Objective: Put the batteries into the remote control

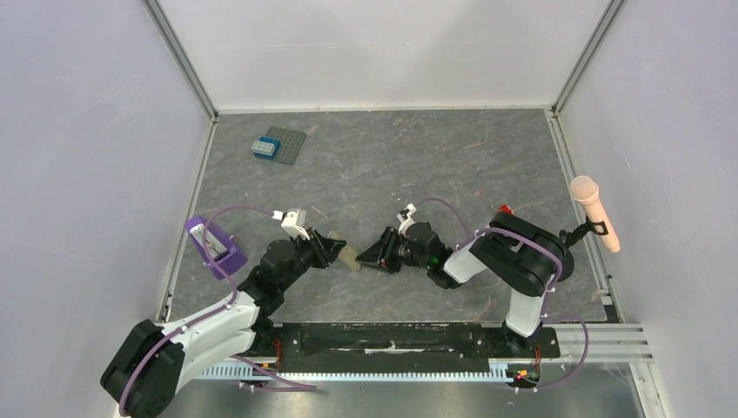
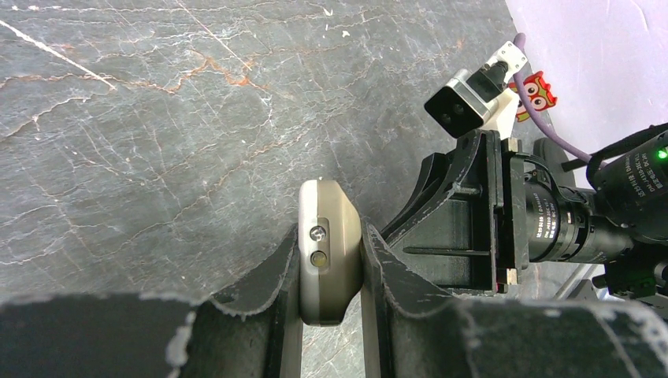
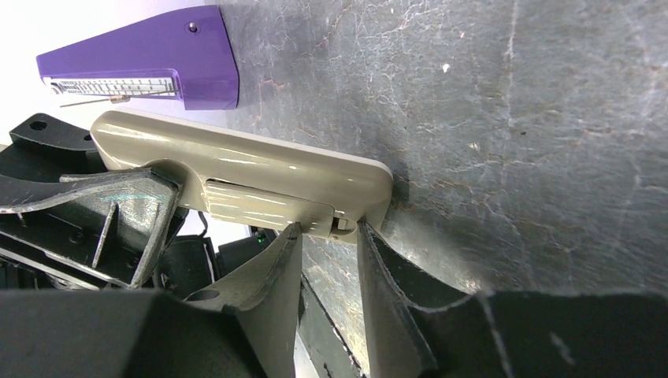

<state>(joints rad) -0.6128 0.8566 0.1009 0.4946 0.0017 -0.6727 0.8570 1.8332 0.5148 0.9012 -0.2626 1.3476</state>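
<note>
The remote control [image 2: 329, 244] is a slim beige-white handset, held edge-on above the table. My left gripper [image 2: 331, 238] is shut on it, one finger on each broad face; from above it sits at mid-table [image 1: 335, 248]. In the right wrist view the remote [image 3: 252, 177] shows its back with the battery cover panel. My right gripper [image 3: 329, 230] is open a little, its fingertips [image 3: 293, 236] touching the cover's latch end. From above, the right gripper [image 1: 374, 254] faces the left one across the remote [image 1: 350, 256]. No blue batteries are in view.
A blue toy brick on a grey studded plate [image 1: 277, 145] lies at the back left. A purple stapler-like object [image 1: 213, 244] lies at the left edge. A pink microphone [image 1: 596, 213] stands at the right wall. A small red-and-white object [image 2: 536, 93] lies behind the right arm.
</note>
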